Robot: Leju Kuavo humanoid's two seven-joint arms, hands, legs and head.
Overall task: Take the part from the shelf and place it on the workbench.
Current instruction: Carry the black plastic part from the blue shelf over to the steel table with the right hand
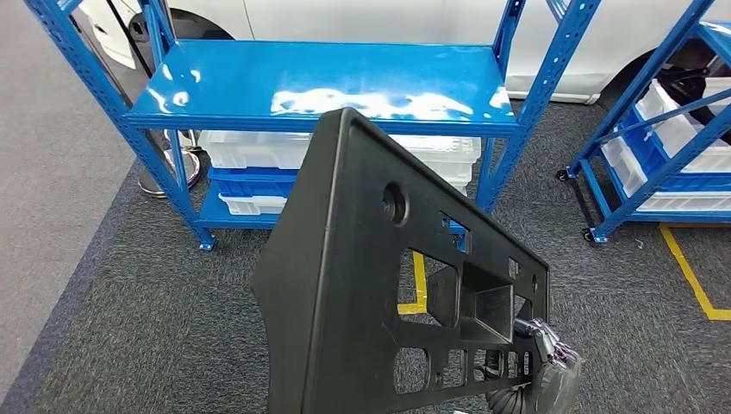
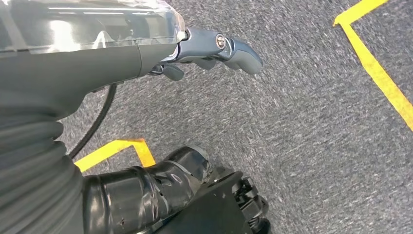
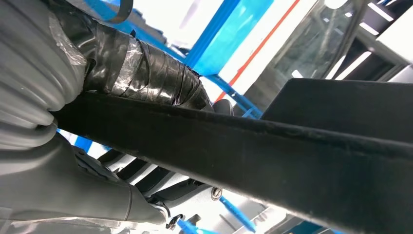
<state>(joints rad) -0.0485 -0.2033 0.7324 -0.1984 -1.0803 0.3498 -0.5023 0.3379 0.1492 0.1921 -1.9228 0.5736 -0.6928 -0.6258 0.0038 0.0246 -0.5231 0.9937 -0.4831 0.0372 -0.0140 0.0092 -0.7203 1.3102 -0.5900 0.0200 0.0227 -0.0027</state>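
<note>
Grey carpet (image 1: 129,319) with yellow tape lines (image 1: 690,276); blue shelf (image 1: 328,86) ahead, white bins (image 1: 259,151) on its lower tier. Black part (image 1: 362,285) is off the shelf, held up tilted in front of it. Right robot hand (image 1: 547,366) grips the part's lower edge. Left robot hand (image 2: 214,51) hangs over the carpet, fingers extended, holding nothing.

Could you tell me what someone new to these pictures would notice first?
The big black part fills the middle of the head view, tilted and full of cutouts, gripped at its lower right edge by the right hand. Behind it stands a blue shelf with a bare glossy top and white bins underneath. Yellow tape lines mark the grey carpet to the right.
</note>
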